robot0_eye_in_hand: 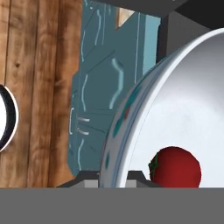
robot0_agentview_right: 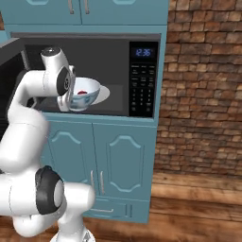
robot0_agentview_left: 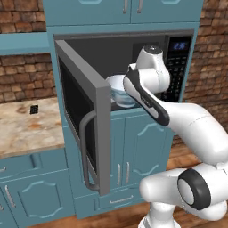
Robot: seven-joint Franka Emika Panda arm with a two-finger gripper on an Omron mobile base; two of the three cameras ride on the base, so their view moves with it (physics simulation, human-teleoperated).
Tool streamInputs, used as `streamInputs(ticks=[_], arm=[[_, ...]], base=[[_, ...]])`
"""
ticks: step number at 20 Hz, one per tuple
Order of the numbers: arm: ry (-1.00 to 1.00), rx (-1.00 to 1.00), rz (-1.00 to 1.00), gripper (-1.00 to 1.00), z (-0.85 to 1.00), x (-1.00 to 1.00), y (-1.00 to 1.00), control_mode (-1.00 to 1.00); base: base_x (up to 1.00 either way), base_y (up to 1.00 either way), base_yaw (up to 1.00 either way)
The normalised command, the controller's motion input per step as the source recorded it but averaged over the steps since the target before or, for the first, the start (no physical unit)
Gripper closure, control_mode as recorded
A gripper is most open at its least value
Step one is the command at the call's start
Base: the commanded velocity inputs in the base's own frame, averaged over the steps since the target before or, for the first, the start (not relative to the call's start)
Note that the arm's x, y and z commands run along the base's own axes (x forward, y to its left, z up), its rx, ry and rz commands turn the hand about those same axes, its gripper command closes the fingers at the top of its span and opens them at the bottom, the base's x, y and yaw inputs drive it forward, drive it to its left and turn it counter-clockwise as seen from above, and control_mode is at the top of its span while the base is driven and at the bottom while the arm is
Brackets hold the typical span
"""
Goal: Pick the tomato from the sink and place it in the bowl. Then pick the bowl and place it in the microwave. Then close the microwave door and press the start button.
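Observation:
My gripper [robot0_eye_in_hand: 113, 177] is shut on the rim of the pale blue-white bowl [robot0_eye_in_hand: 183, 118], one finger outside the wall and one inside. The small red tomato [robot0_eye_in_hand: 176, 167] lies in the bowl's white inside. I hold the bowl [robot0_agentview_right: 88, 95] at the mouth of the open microwave [robot0_agentview_right: 111, 59], just in front of its white turntable [robot0_agentview_right: 108, 93]; the tomato [robot0_agentview_right: 82, 92] shows over the rim. In the left base view the bowl [robot0_agentview_left: 116, 90] is partly hidden behind my forearm. The microwave door [robot0_agentview_left: 82, 111] stands swung wide to the left, its curved bar handle [robot0_agentview_left: 84, 153] facing me. The sink is out of view.
The black control panel [robot0_agentview_right: 142, 80] with a lit clock sits right of the cavity. Teal cabinet doors [robot0_agentview_right: 120, 165] run below the microwave. A marble counter [robot0_agentview_left: 26, 127] lies left of the open door. A brick wall [robot0_agentview_right: 203, 94] and wooden floor [robot0_agentview_right: 189, 208] are to the right.

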Motion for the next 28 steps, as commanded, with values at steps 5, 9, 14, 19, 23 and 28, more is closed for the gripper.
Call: streamInputs(ticks=[5, 9, 14, 19, 23, 28], arm=[[0.0, 0.0, 0.03, 1.0, -0.04, 0.79, 0.16, -1.0], [0.0, 0.0, 0.05, 1.0, -0.15, 0.92, 0.14, -1.0], [0.0, 0.0, 0.07, 1.0, -0.44, 0.86, 0.11, -1.0], [-0.02, 0.0, 0.07, 1.0, -0.34, 0.68, 0.11, -1.0], [-0.04, 0.0, 0.08, 1.0, -0.16, 0.57, 0.11, -1.0], [-0.02, 0.0, 0.07, 1.0, -0.12, 0.3, 0.03, -1.0]], base=[[0.0, 0.0, 0.0], [0.0, 0.0, 0.0], [0.0, 0.0, 0.0], [0.0, 0.0, 0.0], [0.0, 0.0, 0.0], [0.0, 0.0, 0.0]])
